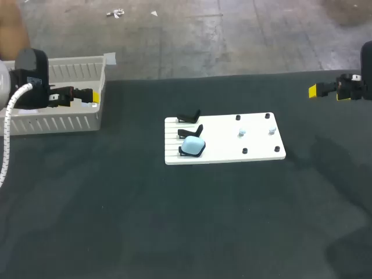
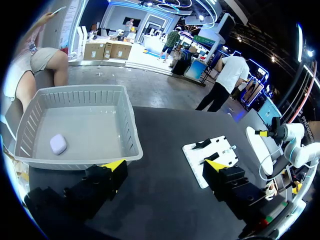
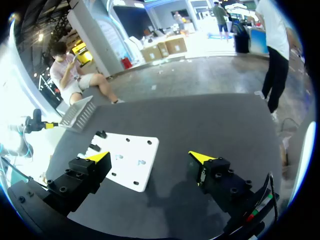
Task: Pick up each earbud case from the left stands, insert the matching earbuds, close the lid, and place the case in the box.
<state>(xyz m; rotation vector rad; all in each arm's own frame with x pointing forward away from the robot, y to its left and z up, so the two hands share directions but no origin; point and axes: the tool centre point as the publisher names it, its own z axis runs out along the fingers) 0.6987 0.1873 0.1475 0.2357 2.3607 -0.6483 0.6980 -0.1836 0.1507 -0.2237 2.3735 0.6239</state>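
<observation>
Dark tabletop (image 1: 174,232) carried everything. Left end effector (image 2: 165,163) hung wide and empty by the box (image 2: 127,125) at far left, where one lilac case (image 2: 58,144) already lay. Right end effector (image 3: 150,157), far right, was also wide and empty. Seemingly, the blue case (image 1: 193,146) on the white board (image 1: 261,146) and its earbuds (image 1: 242,133) remained to do.

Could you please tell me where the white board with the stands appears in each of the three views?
Head view: the white board lies at the table's middle, right of the box.
Left wrist view: ahead of the left gripper, partly behind one fingertip, with the box across from it.
Right wrist view: just ahead of the right gripper, with the box far beyond.
Shared landmark: the box.
</observation>
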